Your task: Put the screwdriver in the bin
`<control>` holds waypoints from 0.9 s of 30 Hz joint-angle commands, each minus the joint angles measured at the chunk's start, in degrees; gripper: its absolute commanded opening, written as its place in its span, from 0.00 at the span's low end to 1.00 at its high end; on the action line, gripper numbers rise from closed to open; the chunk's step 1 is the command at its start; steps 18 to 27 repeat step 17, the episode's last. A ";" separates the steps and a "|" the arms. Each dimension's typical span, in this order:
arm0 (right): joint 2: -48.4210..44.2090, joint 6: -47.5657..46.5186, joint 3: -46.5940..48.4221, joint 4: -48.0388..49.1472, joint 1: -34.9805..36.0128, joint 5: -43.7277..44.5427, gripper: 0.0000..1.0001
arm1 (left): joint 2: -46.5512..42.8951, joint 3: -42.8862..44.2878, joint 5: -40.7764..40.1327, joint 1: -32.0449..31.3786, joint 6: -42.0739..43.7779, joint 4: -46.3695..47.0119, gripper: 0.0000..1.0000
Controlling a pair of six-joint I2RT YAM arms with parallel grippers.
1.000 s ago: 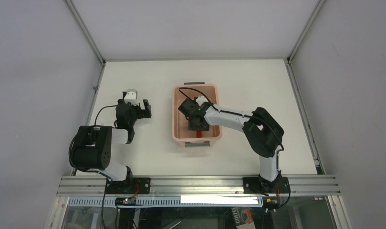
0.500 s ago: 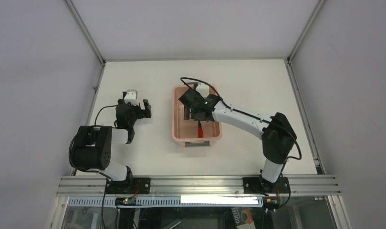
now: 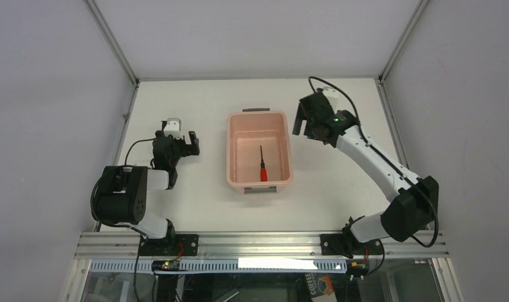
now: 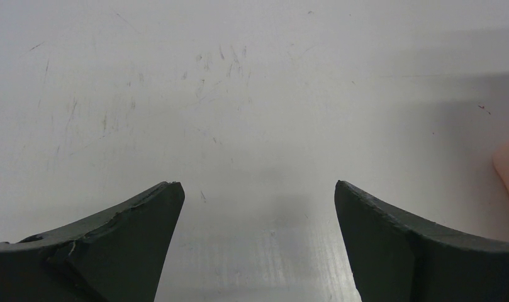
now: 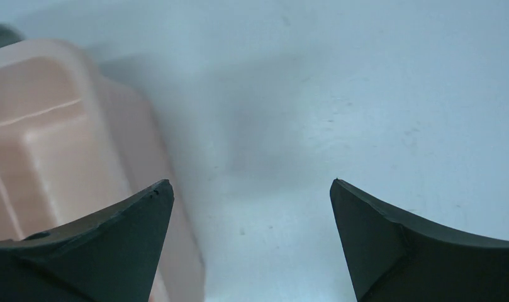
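Small red-handled screwdriver (image 3: 262,165) lies in the salmon-pink plastic bin (image 3: 229,151); likely light, stiff (grab its handle (image 3: 263,174)). Left gripper (image 4: 258,189), right gripper (image 5: 251,185): both spread, empty.

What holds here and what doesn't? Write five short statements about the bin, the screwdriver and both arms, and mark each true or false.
1. The screwdriver lies inside the bin. True.
2. The right arm holds its jaws over the bin. False: they are over the table, beside the bin's right side.
3. The left arm has its jaws open with nothing between them. True.
4. The screwdriver's red handle points to the bin's far end. False: the handle is at the near end.
5. The right arm's jaws are shut on the screwdriver. False: they are open and empty.
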 commanded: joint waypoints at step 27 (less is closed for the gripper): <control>-18.60 -10.82 -16.26 6.68 -17.20 -0.76 0.99 | -1.14 0.16 1.12 -0.33 -0.27 1.61 0.99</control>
